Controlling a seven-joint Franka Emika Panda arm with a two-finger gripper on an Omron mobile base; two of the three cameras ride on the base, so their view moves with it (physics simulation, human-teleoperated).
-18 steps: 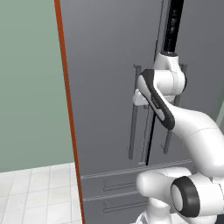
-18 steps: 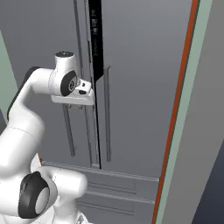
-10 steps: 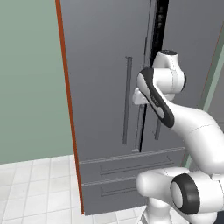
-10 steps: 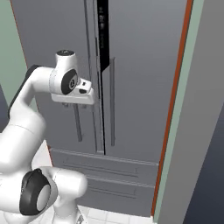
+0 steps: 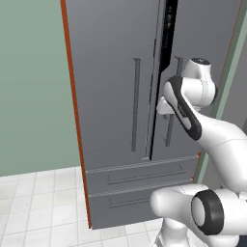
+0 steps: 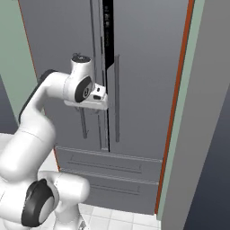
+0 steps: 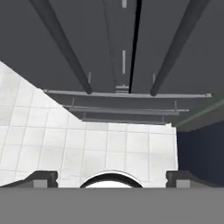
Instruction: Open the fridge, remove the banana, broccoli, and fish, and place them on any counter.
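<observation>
The gripper (image 7: 112, 177) is hanging mid-frame before the fridge (image 5: 111, 72) doors — fingers spread wide, gripping nothing — door seam showing dark.

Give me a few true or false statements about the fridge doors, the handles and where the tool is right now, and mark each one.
1. The fridge has a narrow dark gap between its two upper doors. True.
2. The tool is clamped around a door handle. False: in the hand view its fingertips stand wide apart with only floor tiles between them.
3. Two drawers sit below the doors, both shut. True.
4. A banana lies on the floor in front of the fridge. False: the white tiled floor there is bare.
5. The fridge's side edge is orange-red. True.
</observation>
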